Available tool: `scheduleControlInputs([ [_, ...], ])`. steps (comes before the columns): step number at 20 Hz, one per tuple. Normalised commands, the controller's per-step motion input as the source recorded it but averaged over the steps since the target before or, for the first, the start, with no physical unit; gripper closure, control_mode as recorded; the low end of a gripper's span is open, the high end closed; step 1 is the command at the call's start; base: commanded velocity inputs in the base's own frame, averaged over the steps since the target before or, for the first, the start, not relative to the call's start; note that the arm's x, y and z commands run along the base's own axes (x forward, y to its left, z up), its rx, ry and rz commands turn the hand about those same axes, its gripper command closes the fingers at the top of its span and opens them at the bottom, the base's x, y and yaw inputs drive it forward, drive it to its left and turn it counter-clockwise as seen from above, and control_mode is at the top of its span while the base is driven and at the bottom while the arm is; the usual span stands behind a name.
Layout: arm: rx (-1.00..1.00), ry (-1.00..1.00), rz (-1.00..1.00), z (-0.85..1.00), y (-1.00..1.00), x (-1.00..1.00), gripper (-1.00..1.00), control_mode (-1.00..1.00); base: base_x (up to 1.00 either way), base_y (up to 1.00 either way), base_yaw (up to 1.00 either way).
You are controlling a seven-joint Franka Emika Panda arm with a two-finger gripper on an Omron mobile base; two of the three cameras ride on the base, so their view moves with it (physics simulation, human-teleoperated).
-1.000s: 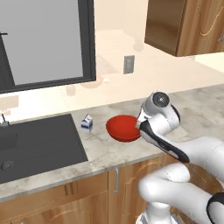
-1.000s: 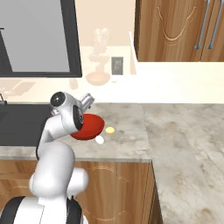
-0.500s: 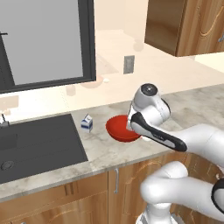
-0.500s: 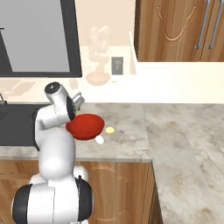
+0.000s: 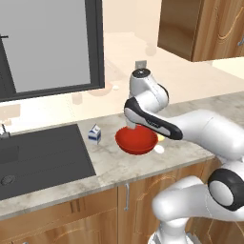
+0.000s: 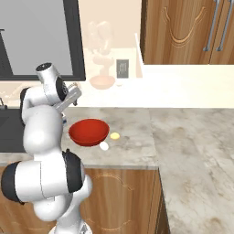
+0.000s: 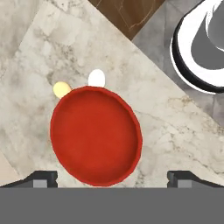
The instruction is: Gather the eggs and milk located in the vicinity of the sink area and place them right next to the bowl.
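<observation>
The red bowl (image 5: 137, 140) (image 6: 89, 131) (image 7: 96, 135) sits on the marble counter. A white egg (image 7: 96, 78) (image 6: 104, 146) (image 5: 159, 149) and a yellowish egg (image 7: 61, 89) (image 6: 115, 135) lie against its rim. The milk (image 5: 95, 134), a small white and blue carton, stands upright between the bowl and the sink (image 5: 43, 155), a short way from the bowl. My gripper (image 7: 112, 177) hovers above the bowl, looking straight down at it. It is open, its fingertips (image 7: 43, 177) spread wide with nothing between them.
A thin faucet (image 5: 4, 131) rises at the sink's far left. The counter's front edge (image 7: 127, 26) runs close to the eggs, with wooden cabinet fronts (image 5: 71, 214) below. A dark-framed window (image 5: 47, 47) and a wall outlet (image 6: 122, 68) are behind the counter.
My arm has swung left, from the bowl's right side to over the bowl. The jaws have stayed open. Bowl, eggs and carton have not moved.
</observation>
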Motion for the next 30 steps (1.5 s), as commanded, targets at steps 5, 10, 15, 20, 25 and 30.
scheduleControlInputs([
  [5, 0.03, -0.13, -0.09, 0.16, -0.05, 0.00, -1.00, -1.00, 0.00, 0.00, 0.00],
  [10, 0.27, -0.40, -0.27, 0.00, -0.31, -0.09, -1.00, -1.00, 0.00, 0.00, 0.00],
  [15, 0.37, -0.39, -0.31, 0.00, -0.36, -0.14, -1.00, -1.00, 0.00, 0.00, 0.00],
  [20, 0.42, -0.15, -0.41, 0.01, -0.13, -0.10, -1.00, -1.00, 0.00, 0.00, 0.00],
  [25, 0.46, 0.05, -0.39, 0.13, 0.00, 0.00, -1.00, -1.00, 0.00, 0.00, 0.00],
  [30, 0.44, 0.25, -0.33, 0.37, 0.00, 0.00, -1.00, -1.00, 0.00, 0.00, 0.00],
])
